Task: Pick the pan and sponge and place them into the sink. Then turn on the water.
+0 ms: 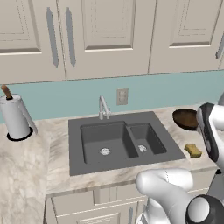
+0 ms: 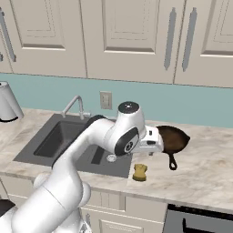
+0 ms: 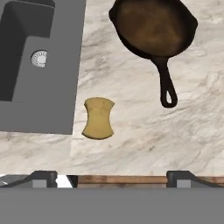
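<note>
- Left base view: pan (image 1: pixel 185 119) on the counter (image 1: pixel 39 148) right of the sink (image 1: pixel 124 141), sponge (image 1: pixel 193 150) nearer, just off the sink's right rim.
- Right base view: hand hanging over the pan (image 2: pixel 173 138); sponge (image 2: pixel 140 172) beside the sink (image 2: pixel 68 139).
- Hand view: gripper (image 3: pixel 112 177) spread wide, holding nothing; sponge (image 3: pixel 99 118) and pan (image 3: pixel 153 27) apart on the marble.

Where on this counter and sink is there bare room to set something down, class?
Both basins of the sink lie bare. Free counter lies between the paper towel roll and the sink's left rim, and right of the pan in the right base view. Crowded: the strip by the sink's right rim, with pan and sponge.
</note>
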Tool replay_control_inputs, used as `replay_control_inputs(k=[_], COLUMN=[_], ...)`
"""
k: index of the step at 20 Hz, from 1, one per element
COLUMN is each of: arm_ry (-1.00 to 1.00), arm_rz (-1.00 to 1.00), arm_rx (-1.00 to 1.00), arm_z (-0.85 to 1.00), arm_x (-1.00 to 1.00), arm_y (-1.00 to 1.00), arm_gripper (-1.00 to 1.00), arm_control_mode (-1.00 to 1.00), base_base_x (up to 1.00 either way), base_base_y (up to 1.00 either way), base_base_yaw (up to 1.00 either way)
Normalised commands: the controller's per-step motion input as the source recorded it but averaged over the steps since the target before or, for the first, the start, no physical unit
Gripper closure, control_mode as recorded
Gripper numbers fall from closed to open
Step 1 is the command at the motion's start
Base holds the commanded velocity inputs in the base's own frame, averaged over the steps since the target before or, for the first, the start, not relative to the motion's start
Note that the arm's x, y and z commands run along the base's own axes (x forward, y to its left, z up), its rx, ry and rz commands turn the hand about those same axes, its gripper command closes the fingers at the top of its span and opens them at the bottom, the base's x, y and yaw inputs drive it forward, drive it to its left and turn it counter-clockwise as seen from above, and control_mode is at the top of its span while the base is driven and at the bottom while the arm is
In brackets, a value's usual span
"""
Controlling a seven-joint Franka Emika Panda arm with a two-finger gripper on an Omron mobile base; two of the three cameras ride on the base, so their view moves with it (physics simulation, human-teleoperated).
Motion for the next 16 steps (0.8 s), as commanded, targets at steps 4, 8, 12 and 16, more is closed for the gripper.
replay_control_inputs(k=[4, 8, 12, 16], arm_ry=[0.05, 0.06, 0.04, 0.02], arm_rz=[0.0, 0.0, 0.0, 0.0], arm_rx=[0.03, 0.05, 0.0, 0.0], arm_z=[-0.04, -0.03, -0.2, -0.32], arm_x=[0.11, 0.04, 0.41, 0.45], arm_y=[-0.56, -0.26, -0.16, -0.26], arm_gripper=[-1.0, -1.0, -1.0, -1.0], arm_control_mode=[-1.0, -1.0, -1.0, -1.0], base_base_x=[0.0, 0.0, 0.0, 0.0], base_base_y=[0.0, 0.0, 0.0, 0.0], base_base_yaw=[0.0, 0.0, 0.0, 0.0])
